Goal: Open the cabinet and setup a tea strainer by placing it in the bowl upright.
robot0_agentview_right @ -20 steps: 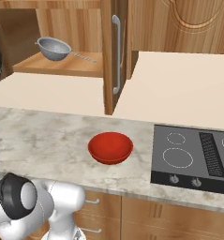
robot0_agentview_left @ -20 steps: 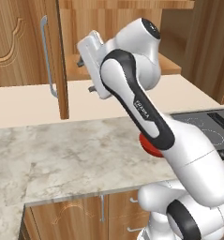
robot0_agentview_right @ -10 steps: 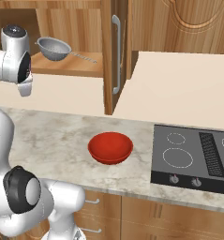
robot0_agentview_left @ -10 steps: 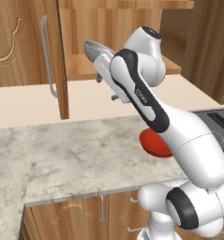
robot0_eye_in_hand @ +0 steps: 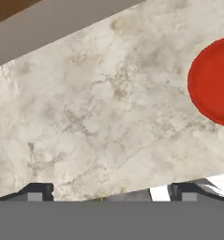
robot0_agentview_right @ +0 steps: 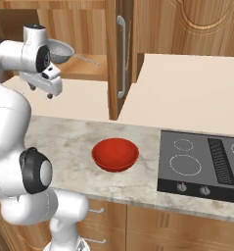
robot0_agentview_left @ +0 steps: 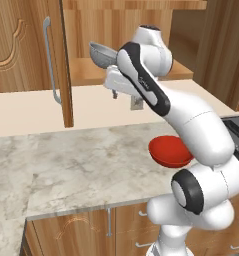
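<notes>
Claw [robot0_eye_in_hand: 108,192] spread wide, empty, raised in front of the open cabinet [robot0_agentview_right: 119,54] and pointing down at the marble counter [robot0_eye_in_hand: 94,108]. Dark fingertips [robot0_eye_in_hand: 36,191] far apart at the bottom of the hand view, nothing between them. Red bowl [robot0_agentview_right: 115,154] well below the claw on the counter, off to its right in the right base view, upright and empty; cut off at the right edge of the hand view [robot0_eye_in_hand: 214,82]. Metal tea strainer [robot0_agentview_right: 59,51] just behind and slightly above the claw, resting on the cabinet shelf [robot0_agentview_left: 86,75], handle stretching away towards the open door [robot0_agentview_right: 116,59]. Second door [robot0_agentview_left: 26,45] swung open on the claw's other side. Black stovetop [robot0_agentview_right: 201,164] beyond the bowl, well apart from the claw.
</notes>
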Robot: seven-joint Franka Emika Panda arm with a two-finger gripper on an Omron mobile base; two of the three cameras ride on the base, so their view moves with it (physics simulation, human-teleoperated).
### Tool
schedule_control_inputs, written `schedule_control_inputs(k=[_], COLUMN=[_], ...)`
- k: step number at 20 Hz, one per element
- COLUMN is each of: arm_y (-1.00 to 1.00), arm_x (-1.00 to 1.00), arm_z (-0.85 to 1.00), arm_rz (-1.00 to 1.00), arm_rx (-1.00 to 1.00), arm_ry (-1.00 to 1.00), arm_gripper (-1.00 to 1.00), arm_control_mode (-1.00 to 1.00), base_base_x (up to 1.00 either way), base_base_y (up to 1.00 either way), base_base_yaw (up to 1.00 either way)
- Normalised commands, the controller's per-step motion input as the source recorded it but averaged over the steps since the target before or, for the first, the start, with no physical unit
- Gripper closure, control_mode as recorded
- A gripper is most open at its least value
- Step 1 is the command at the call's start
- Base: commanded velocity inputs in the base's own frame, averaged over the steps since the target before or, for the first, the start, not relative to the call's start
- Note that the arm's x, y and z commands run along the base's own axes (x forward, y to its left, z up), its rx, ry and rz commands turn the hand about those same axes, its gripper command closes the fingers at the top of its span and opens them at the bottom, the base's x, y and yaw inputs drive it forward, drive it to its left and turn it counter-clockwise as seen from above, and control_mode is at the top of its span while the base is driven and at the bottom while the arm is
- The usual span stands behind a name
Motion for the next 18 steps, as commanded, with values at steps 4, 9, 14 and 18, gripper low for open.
schedule_control_inputs(k=[4,9,14,18], arm_y=[-0.17,-0.02,0.00,0.00], arm_x=[0.00,0.13,0.10,0.00], arm_z=[-0.52,-0.05,0.27,0.45], arm_rz=[0.74,0.46,0.23,0.15], arm_rx=[-0.41,-0.24,0.00,0.00], arm_ry=[0.00,-0.25,-0.55,-0.58], arm_gripper=[-1.00,-1.00,-1.00,-1.00], arm_control_mode=[-1.00,-1.00,-1.00,-1.00], base_base_x=[0.00,0.00,0.00,0.00], base_base_y=[0.00,0.00,0.00,0.00], base_base_yaw=[0.00,0.00,0.00,0.00])
